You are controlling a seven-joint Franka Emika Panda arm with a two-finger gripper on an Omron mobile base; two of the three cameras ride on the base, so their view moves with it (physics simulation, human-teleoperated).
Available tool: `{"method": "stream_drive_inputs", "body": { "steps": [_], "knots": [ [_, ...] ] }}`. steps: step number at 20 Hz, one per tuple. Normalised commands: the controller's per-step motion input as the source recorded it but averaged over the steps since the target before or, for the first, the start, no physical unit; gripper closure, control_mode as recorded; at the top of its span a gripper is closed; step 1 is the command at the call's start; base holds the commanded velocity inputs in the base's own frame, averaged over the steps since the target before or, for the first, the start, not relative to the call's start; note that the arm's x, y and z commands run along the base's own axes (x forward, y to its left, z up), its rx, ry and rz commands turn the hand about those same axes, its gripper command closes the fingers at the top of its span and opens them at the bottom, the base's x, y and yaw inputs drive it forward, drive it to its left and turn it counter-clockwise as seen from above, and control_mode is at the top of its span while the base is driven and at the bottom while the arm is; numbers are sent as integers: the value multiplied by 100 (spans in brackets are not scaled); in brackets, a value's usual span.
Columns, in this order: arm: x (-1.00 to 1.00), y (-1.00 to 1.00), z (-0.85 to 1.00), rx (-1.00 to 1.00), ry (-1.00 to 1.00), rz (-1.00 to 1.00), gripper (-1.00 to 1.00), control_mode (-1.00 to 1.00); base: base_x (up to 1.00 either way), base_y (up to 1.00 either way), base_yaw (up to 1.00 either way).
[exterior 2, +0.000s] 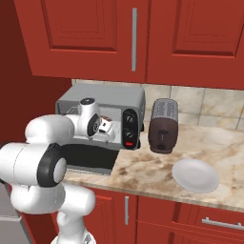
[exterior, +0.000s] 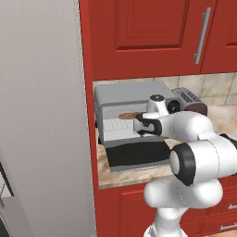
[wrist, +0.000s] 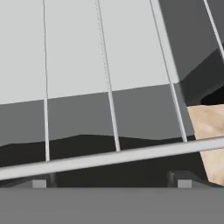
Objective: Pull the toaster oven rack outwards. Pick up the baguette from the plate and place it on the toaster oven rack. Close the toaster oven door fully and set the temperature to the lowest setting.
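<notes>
The toaster oven (exterior: pixel 129 91) (exterior 2: pixel 102 99) stands on the counter with its door (exterior: pixel 136 155) (exterior 2: pixel 90 157) folded down flat. The rack (exterior: pixel 115 125) sticks out of the cavity, and the brown baguette (exterior: pixel 131 115) lies on it toward the back. My gripper (exterior: pixel 139 126) (exterior 2: pixel 107 129) (wrist: pixel 111 183) hovers over the rack's front right part, open, with nothing between its fingers. In the hand view the rack's front bar (wrist: pixel 113 157) runs just past the two fingertips (wrist: pixel 39 183). The white plate (exterior 2: pixel 195 175) is bare. Two black knobs (exterior 2: pixel 128 119) and a red button (exterior 2: pixel 128 143) sit on the oven's right panel.
A dark-brown slot toaster (exterior 2: pixel 162 126) (exterior: pixel 190 98) stands right of the oven. Red wall cabinets (exterior 2: pixel 133 38) hang above, and a tall grey panel (exterior: pixel 41 115) closes off the left side. The marble counter (exterior 2: pixel 152 171) spreads to the right.
</notes>
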Motion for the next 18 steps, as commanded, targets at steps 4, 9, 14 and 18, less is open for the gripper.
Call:
{"method": "stream_drive_inputs", "body": {
  "steps": [4, 9, 14, 18],
  "knots": [
    [52, 0, 0, -1, 0, 0, -100, -100, 0, 0, 0],
    [57, 0, -6, 0, 0, 0, -100, -100, 0, 0, 0],
    [52, 0, -8, 0, 0, 0, -100, -100, 0, 0, 0],
    [44, 0, -7, 0, 0, 0, -100, -100, 0, 0, 0]
  ]
}}
